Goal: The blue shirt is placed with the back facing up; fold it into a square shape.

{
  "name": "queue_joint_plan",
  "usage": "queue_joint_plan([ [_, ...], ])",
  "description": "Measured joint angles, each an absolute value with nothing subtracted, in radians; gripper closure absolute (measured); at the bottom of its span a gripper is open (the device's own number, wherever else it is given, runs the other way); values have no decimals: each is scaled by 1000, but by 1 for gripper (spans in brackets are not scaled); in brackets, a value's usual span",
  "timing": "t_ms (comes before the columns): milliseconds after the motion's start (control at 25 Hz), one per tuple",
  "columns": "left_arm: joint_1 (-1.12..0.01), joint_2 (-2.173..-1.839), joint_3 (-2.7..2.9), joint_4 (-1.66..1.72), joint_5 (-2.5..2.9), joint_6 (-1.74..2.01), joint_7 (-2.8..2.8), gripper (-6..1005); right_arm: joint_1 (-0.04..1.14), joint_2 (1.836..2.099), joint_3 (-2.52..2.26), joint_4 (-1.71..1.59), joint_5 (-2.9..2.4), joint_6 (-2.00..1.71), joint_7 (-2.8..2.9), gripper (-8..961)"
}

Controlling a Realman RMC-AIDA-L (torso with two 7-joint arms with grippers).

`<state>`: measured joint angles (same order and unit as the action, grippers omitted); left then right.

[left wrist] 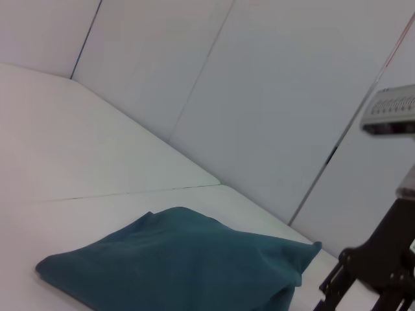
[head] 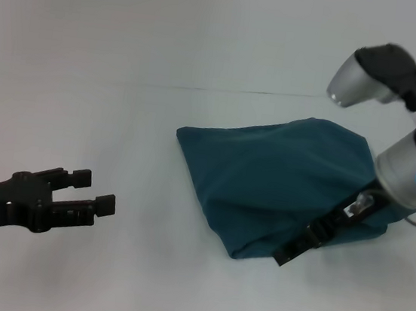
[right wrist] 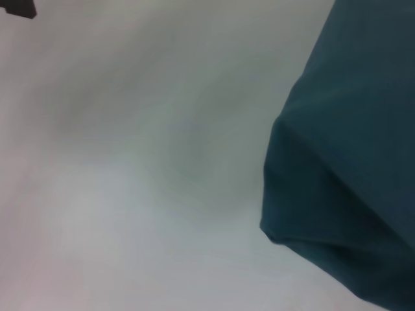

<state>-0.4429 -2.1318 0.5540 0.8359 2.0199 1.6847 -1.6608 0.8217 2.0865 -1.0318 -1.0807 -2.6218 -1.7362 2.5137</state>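
Under right pincer (head: 311, 240): blue shirt (head: 266, 178)

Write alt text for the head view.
A blue shirt, folded into a rumpled bundle, lies on a white table. The right pincer is at the bundle's near right edge. The left pincer hovers open, clear of the shirt on the left.
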Motion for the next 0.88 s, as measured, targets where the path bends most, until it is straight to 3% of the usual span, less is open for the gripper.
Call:
queue_joint_plan([
  [880, -446, -2135, 578, 826, 2022, 1644, -1647, 73, 830, 2087, -1023, -846, -2575, -1516, 2545, 234],
])
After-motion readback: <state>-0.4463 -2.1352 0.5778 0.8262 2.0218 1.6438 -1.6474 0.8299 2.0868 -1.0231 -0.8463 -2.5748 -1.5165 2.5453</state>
